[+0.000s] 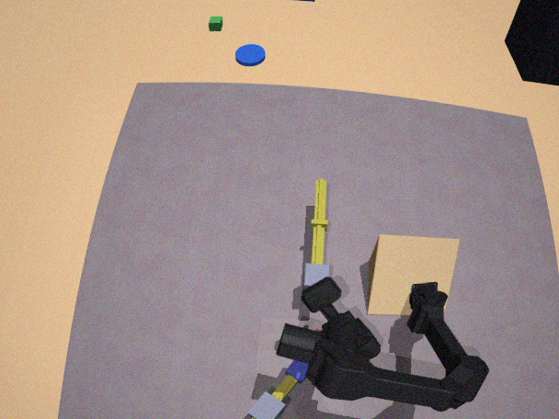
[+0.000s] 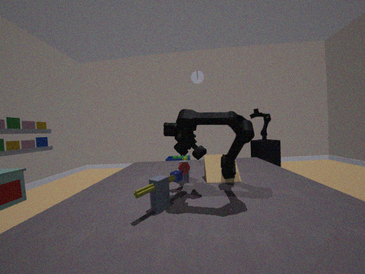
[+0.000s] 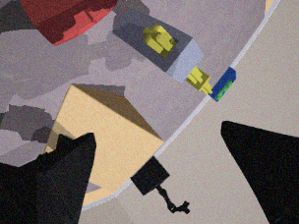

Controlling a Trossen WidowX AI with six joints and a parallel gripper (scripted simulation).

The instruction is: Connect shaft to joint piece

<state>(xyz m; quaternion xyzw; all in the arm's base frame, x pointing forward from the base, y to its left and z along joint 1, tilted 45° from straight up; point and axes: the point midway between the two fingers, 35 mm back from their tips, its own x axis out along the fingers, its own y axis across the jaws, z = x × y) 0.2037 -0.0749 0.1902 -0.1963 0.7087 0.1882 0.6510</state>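
The red joint piece [image 2: 184, 167] [image 3: 86, 27] is attached to a blue part [image 1: 298, 371] [image 2: 176, 176] on the end of the first yellow shaft [image 1: 286, 387] [image 2: 145, 190], held in a grey block [image 1: 268, 406] [image 2: 159, 192]. The arm covers most of the joint piece in the top view; its opening is not visible. The second yellow shaft [image 1: 320, 202] [image 3: 159, 39] passes through the second grey block [image 1: 317, 273] [image 3: 187, 65], its near end apart from the joint piece. My gripper [image 3: 160, 134] is open and empty; its fingertips are hidden in the top view.
A tan box [image 1: 414, 262] [image 2: 211, 169] [image 3: 110, 142] stands on the grey table top [image 1: 184, 184] beside the second block, close to the arm's base. A black pedestal [image 2: 265, 150] [image 3: 149, 175] carrying another arm is farther off. A blue disc [image 1: 250, 54] and a green cube [image 1: 215, 24] lie beyond the table.
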